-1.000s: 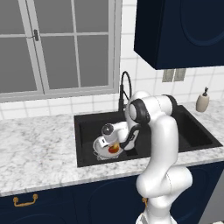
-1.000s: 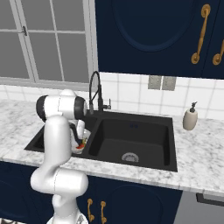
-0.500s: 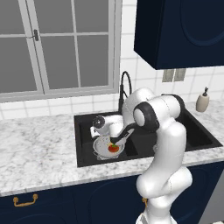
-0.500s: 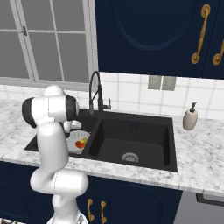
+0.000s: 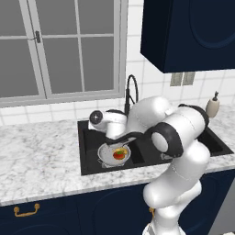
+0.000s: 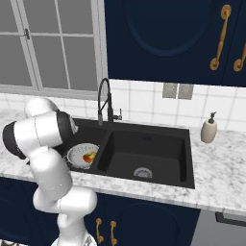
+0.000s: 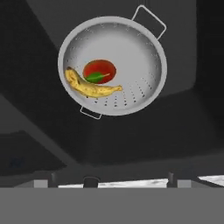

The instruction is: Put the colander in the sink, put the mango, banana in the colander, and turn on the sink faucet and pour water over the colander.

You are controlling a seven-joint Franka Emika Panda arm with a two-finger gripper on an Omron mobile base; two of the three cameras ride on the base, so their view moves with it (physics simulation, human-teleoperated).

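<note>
1. Hand view: the gripper (image 7: 132, 180) looks down into the sink; its two dark fingertips (image 7: 90, 181) stand wide apart at the bottom of the view, with nothing between them
2. Hand view: the colander (image 7: 131, 65) lies well beyond the fingertips, toward the top of the view, clear of both; one wire handle (image 7: 149, 19) points to the upper right, the other to the lower left
3. Hand view: the banana (image 7: 89, 86) lies inside the colander along its lower-left wall, touching the mango (image 7: 99, 70), which rests just above it; a green patch shows on the mango's red skin
4. Left base view: the colander (image 5: 108, 156) sits on the floor of the left basin of the sink (image 5: 90, 151), with the fruit inside; the arm's wrist is bent low over the basin, just above and behind the colander
5. Right base view: the colander (image 6: 77, 154) rests in the left basin of the sink (image 6: 144, 144), beside the divider; the sink faucet (image 6: 103, 96) rises behind the divider, on the back rim
6. Right base view: a soap dispenser (image 6: 208, 129) stands on the marble counter (image 6: 216, 173), right of the sink
</note>
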